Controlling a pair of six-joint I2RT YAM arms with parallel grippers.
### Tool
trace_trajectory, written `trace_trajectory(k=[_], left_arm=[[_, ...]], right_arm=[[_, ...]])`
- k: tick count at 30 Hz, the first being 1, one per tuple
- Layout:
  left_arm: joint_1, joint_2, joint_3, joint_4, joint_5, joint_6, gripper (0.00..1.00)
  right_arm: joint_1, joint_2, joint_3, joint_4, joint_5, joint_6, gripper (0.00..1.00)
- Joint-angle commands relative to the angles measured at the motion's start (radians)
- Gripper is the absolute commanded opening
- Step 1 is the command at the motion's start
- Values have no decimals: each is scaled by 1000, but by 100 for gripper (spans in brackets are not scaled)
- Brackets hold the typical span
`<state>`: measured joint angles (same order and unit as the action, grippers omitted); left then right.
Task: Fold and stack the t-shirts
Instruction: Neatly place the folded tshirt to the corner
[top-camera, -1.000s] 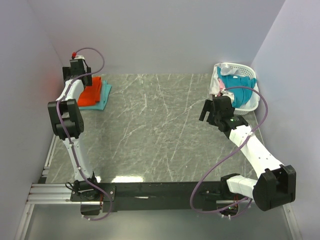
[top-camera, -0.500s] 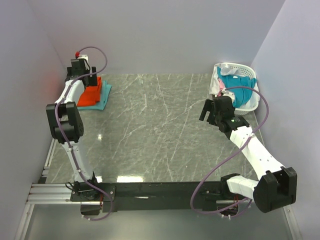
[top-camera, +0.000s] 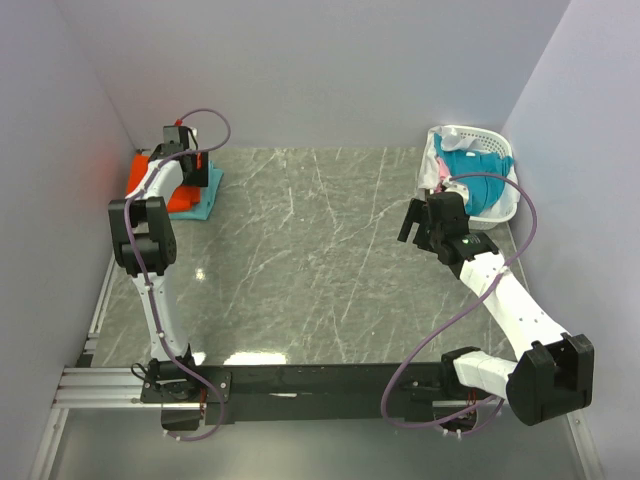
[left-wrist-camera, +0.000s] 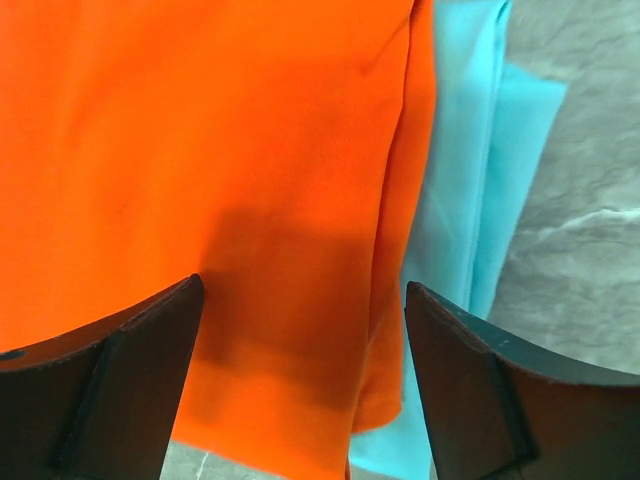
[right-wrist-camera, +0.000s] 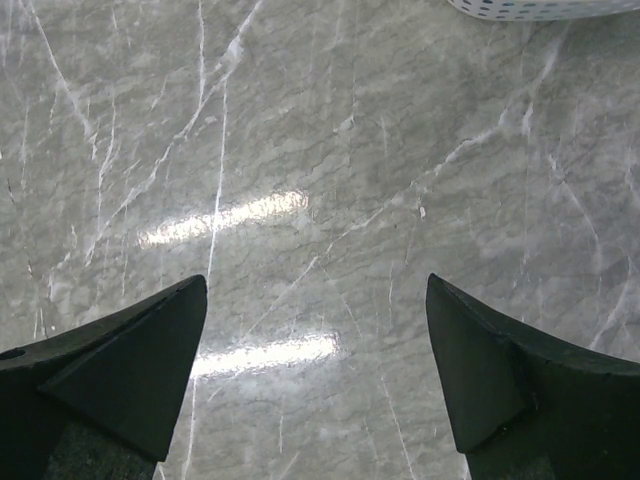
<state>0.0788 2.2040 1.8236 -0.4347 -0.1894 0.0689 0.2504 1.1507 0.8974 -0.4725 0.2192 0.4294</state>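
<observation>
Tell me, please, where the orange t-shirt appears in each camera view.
Top external: orange t-shirt in the far left corner.
Left wrist: it fills the left and middle of the picture.
Right wrist: not in it.
Shared landmark: the mint-green t-shirt beneath it, showing along its right edge in both.

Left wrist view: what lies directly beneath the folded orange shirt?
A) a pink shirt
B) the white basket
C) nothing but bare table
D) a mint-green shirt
D: a mint-green shirt sticks out from under the right edge of the orange shirt, both lying on the marble table.
</observation>
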Motion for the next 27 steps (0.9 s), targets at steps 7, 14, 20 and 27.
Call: trace_trajectory(k=[7, 14, 20, 27], left_arm=[[-5, 71, 77, -42, -59, 23, 73], [-7, 62, 85, -44, -79, 19, 36], [-10, 26, 82, -39, -91, 22, 1], [-20, -24, 72, -19, -136, 29, 0]], right_arm=[[-7, -3, 17, 6, 8, -6, 96], [-7, 1, 15, 6, 5, -4, 96], [-8, -2, 15, 8, 5, -6, 96], [-7, 3, 17, 5, 5, -9, 96]])
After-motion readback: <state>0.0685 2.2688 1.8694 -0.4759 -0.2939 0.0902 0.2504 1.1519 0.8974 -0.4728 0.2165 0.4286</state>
